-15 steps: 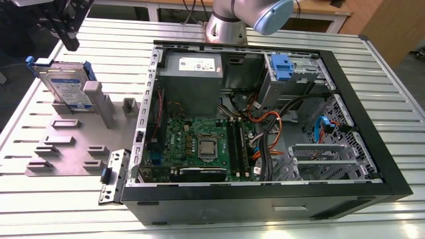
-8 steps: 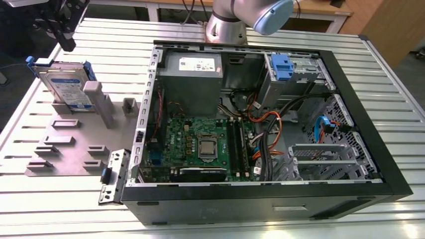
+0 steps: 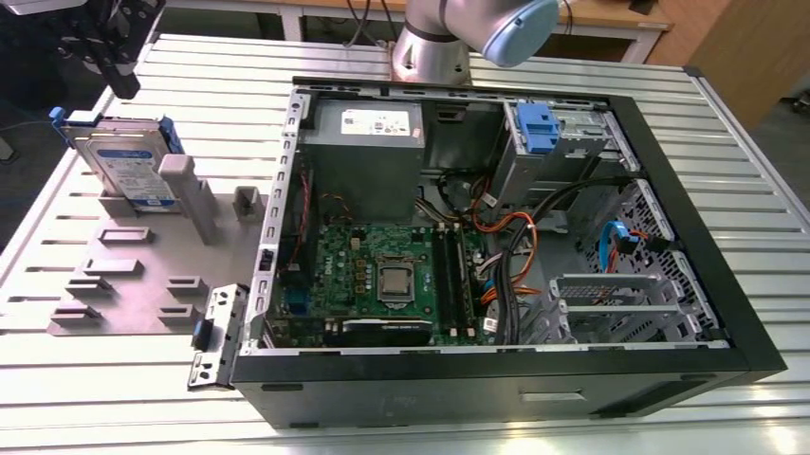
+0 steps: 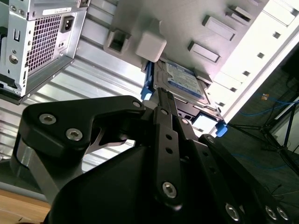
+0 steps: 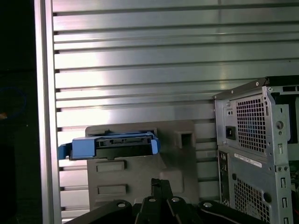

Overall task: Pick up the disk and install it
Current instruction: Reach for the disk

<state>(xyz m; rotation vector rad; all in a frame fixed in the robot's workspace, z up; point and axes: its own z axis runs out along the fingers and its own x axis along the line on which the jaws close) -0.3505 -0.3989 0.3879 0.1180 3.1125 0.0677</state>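
Note:
The disk (image 3: 120, 161) stands on edge in a slot of the grey fixture plate (image 3: 152, 275), at the exterior view's left. It is silver with a white-and-blue label and blue rails. Both wrist views show it too, label side in the second wrist view (image 4: 184, 79) and blue end in the first wrist view (image 5: 112, 142). My black gripper (image 3: 108, 57) hangs above and just behind the disk, apart from it. Its thin fingers (image 5: 161, 186) lie together with nothing between them.
The open black computer case (image 3: 708, 313) lies on the slatted aluminium table (image 3: 101, 398), right of the fixture. Inside are a drive bay with a bare blue bracket (image 3: 538, 128), a grey power supply (image 3: 367, 133), the motherboard (image 3: 386, 280) and loose cables. The arm's base (image 3: 437, 47) stands behind the case.

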